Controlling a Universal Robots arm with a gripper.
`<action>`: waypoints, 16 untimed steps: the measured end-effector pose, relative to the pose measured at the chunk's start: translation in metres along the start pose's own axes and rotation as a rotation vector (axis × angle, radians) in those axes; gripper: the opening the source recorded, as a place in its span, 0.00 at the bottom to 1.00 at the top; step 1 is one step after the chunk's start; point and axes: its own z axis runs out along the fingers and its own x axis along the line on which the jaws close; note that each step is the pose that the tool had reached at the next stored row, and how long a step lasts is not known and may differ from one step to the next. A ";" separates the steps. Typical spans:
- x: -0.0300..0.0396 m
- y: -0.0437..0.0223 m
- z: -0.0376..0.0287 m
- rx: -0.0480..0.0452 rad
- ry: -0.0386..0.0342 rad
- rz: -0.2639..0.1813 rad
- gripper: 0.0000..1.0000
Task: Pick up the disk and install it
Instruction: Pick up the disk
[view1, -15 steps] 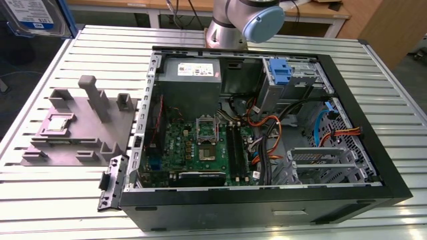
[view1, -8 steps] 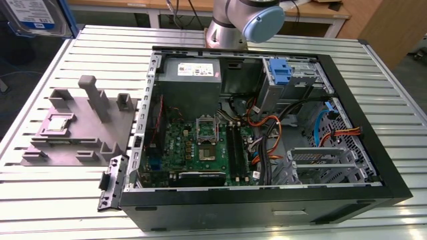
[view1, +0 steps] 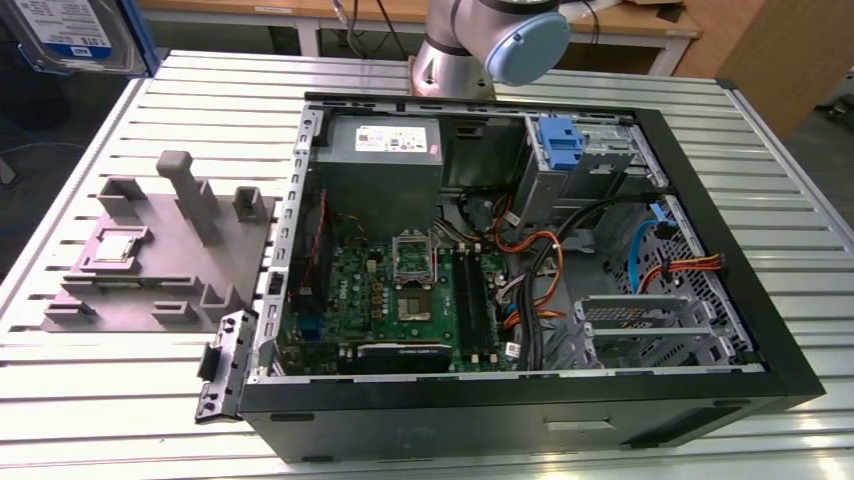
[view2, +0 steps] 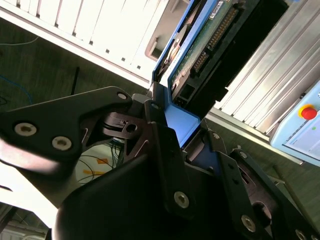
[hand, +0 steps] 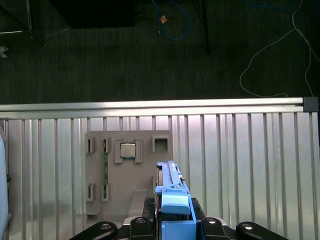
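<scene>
Fingers (view2: 159, 120) of my gripper (view2: 182, 125) clamp the disk (view2: 207, 42) by its blue-framed end, its length running straight out, at the exterior view's far left.

Your tabletop (view1: 120, 390) is a silver aluminium surface made of long parallel ribbed slats. Two things lie directly on it. A large black desktop computer case (view1: 534, 415) lies on its side with the open side up. It takes up the middle of the surface and the exterior view's right. Just beside it, on the exterior view's left, sits a flat grey plastic fixture plate (view1: 147, 290) with upright posts and shallow pockets. You cannot tell whether plate and case touch. In the first wrist view the tabletop (hand: 240, 160) carries that plate (hand: 100, 170) square to the slats.
</scene>
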 end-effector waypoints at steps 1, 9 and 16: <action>0.0000 -0.0003 0.0000 -0.0001 0.0001 0.000 0.37; -0.0001 -0.0030 -0.0001 -0.0001 0.0001 0.000 0.37; -0.0002 -0.0054 -0.0001 0.0000 0.0000 0.000 0.37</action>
